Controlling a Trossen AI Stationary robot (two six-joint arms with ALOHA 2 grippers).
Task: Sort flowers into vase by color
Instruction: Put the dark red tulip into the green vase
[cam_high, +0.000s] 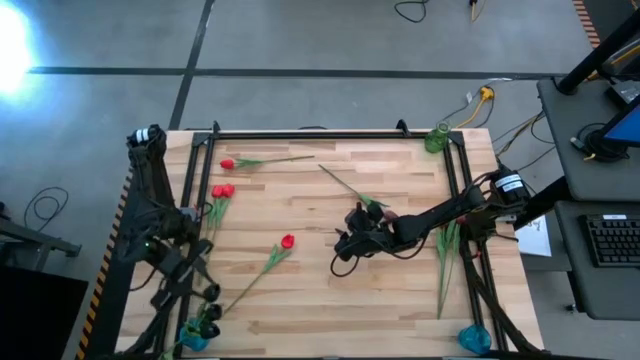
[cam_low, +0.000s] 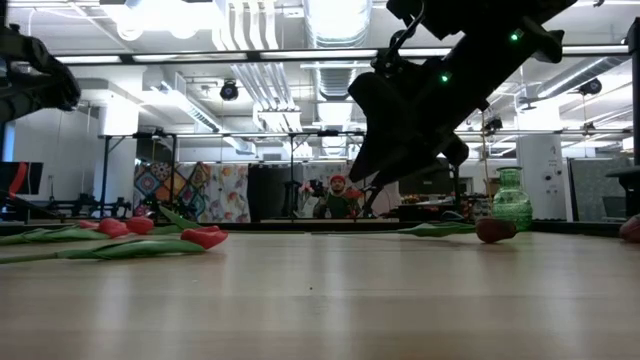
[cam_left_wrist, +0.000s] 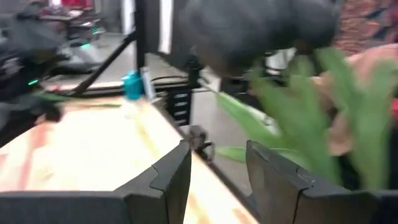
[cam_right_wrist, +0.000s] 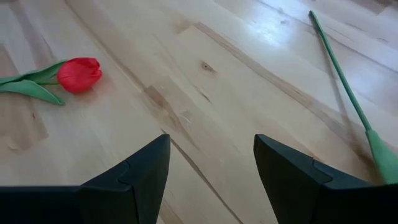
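Flowers, red-headed tulips on thin green stems, lay scattered across the pale wooden desk (cam_high: 300, 300).
Nearest, at the front left corner, the left gripper (cam_high: 205, 318) hung over a blue vase (cam_high: 196, 338), its fingers parted with nothing seen between them, green leaves blurred just beyond. A matching blue vase (cam_high: 474, 340) stood at the front right corner. Mid-desk lay a single red flower (cam_right_wrist: 79, 73), and beside it the right gripper (cam_right_wrist: 211, 165) hovered spread and empty above bare wood, near a loose green stem (cam_right_wrist: 339, 73). Farther left lay a pair of red flowers (cam_high: 222, 191), then another red flower (cam_high: 228, 163). A green glass vase (cam_high: 437, 139) stood at the far right corner.
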